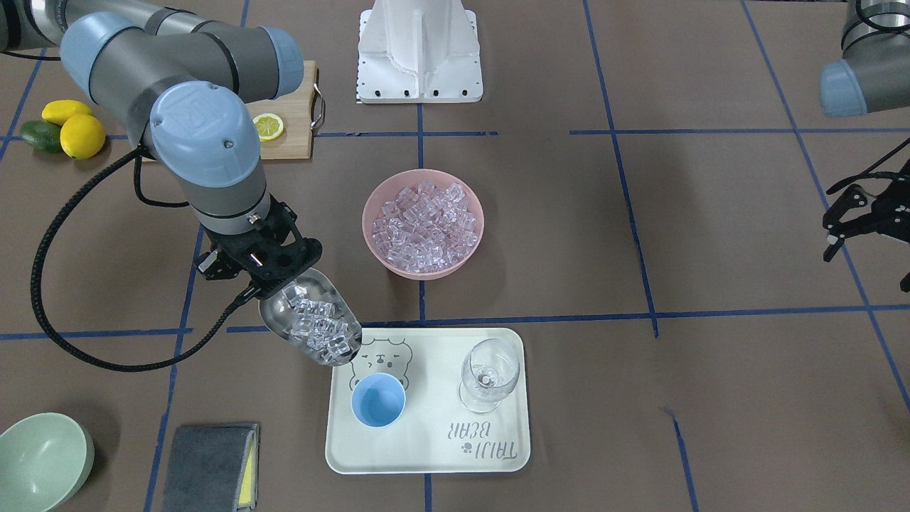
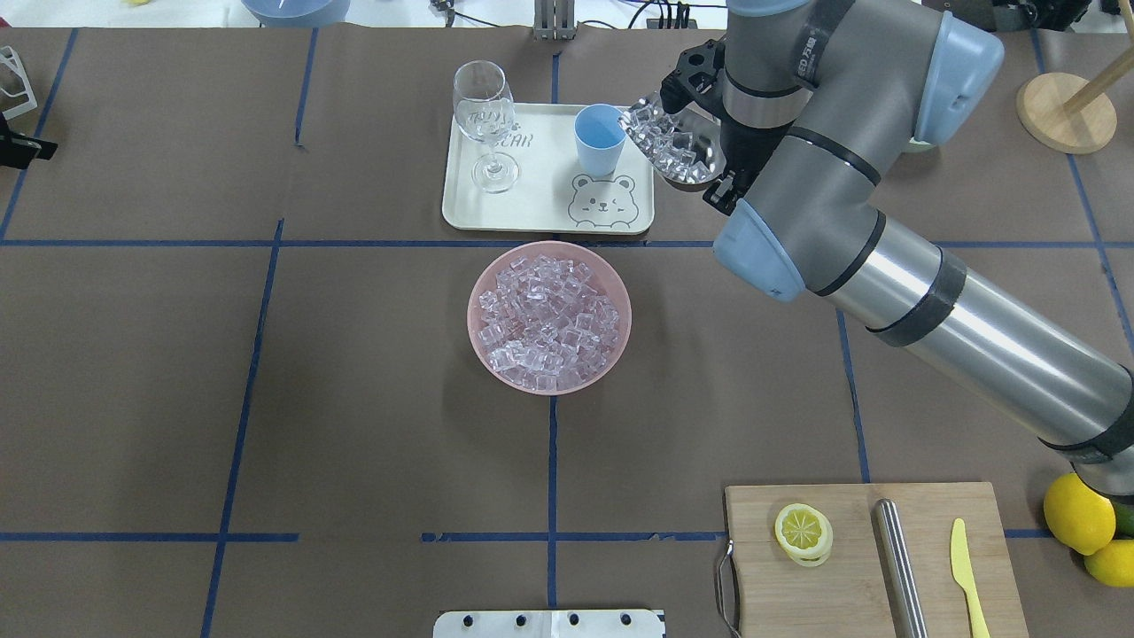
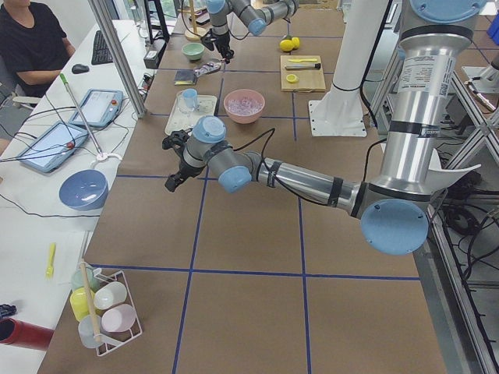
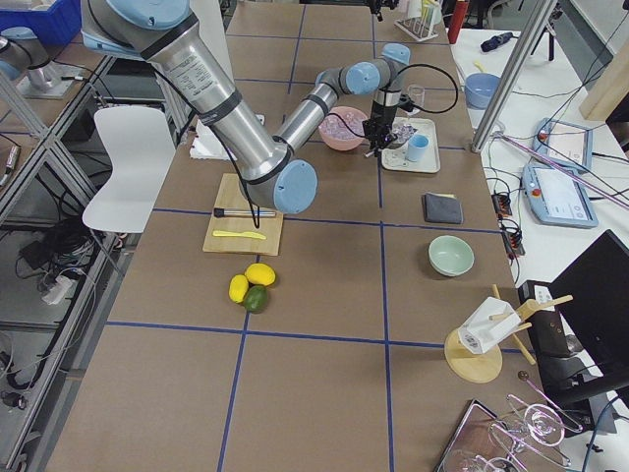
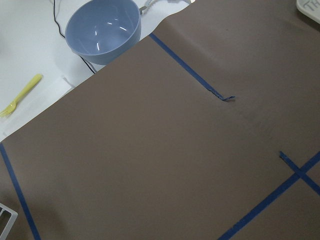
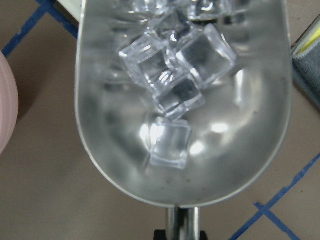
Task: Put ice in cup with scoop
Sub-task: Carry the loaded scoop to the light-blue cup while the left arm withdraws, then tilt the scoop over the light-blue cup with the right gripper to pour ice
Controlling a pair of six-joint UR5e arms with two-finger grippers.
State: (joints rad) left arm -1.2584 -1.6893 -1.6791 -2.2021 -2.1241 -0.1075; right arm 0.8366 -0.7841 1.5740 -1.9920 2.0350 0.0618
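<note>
My right gripper (image 1: 274, 284) is shut on the rod handle (image 6: 182, 222) of the steel scoop (image 1: 313, 320). The scoop also shows in the overhead view (image 2: 678, 146). It holds several clear ice cubes (image 6: 175, 75) and tilts mouth-down over the tray's corner, just beside the light-blue cup (image 1: 378, 400). The cup (image 2: 599, 139) stands upright on the cream tray (image 1: 426, 455) and looks empty. A pink bowl (image 1: 377, 249) heaped with ice (image 1: 424, 226) sits behind the tray. My left gripper (image 1: 853, 227) hangs open and empty at the far side of the table.
A clear wine glass (image 1: 489, 373) stands on the tray next to the cup. A pale green bowl (image 1: 39, 459) and a grey cloth (image 1: 210, 466) lie beside the tray. A cutting board (image 2: 868, 567) holds a lemon slice, a steel cylinder and a yellow knife. Lemons (image 1: 78, 131) lie nearby.
</note>
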